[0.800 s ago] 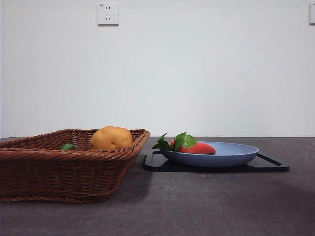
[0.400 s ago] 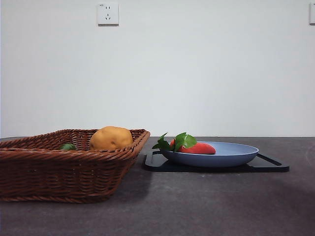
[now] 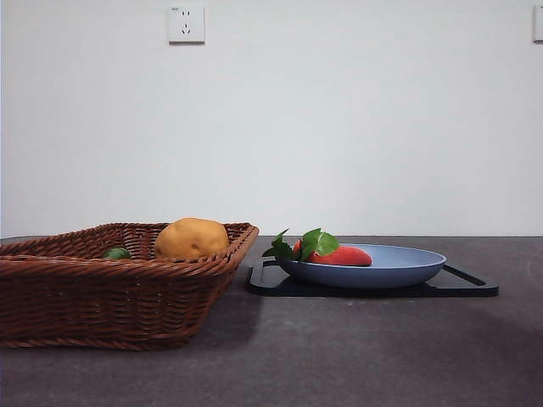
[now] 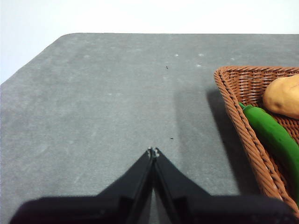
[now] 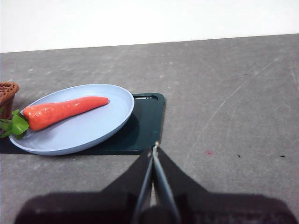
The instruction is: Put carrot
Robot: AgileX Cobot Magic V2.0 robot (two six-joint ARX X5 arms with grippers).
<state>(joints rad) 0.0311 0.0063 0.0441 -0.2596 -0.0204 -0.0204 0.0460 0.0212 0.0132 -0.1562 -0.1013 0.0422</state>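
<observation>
The red-orange carrot (image 3: pixel 341 255) with green leaves lies on the blue plate (image 3: pixel 399 270), which rests on a black tray (image 3: pixel 467 287). In the right wrist view the carrot (image 5: pixel 63 111) lies across the plate (image 5: pixel 100 123), leaves hanging over its rim. My right gripper (image 5: pixel 154 148) is shut and empty, above the table just off the tray's near corner. My left gripper (image 4: pixel 153 152) is shut and empty over bare table beside the wicker basket (image 4: pixel 250 140). Neither gripper shows in the front view.
The brown wicker basket (image 3: pixel 102 297) stands left of the tray and holds a round orange-brown lump (image 3: pixel 192 238) and a green item (image 3: pixel 117 253). In the left wrist view the lump (image 4: pixel 284 95) and a long green vegetable (image 4: pixel 275 137) lie in it. A wall with an outlet (image 3: pixel 186 24) stands behind.
</observation>
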